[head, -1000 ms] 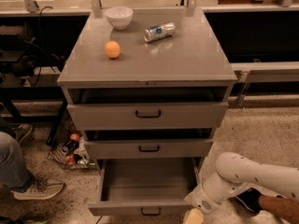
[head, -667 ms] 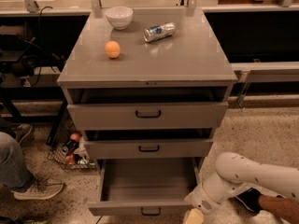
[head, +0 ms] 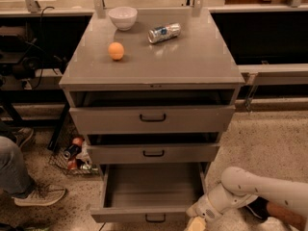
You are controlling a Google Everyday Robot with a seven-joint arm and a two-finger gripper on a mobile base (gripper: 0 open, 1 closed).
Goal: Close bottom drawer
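Observation:
The grey metal cabinet (head: 154, 76) has three drawers. The bottom drawer (head: 149, 212) is pulled far out, its inside empty, with a small black handle (head: 155, 219) on its short front panel. The middle drawer (head: 153, 153) and top drawer (head: 152, 119) stand slightly ajar. My white arm (head: 255, 189) reaches in from the lower right. The gripper (head: 196, 222) is at the bottom edge of the view, in front of the bottom drawer's right end, mostly cut off.
On the cabinet top are a white bowl (head: 122, 17), an orange (head: 116, 50) and a lying can (head: 163, 32). A wire basket of cans (head: 72, 153) sits on the floor at left. A person's leg and shoe (head: 29, 189) are at lower left.

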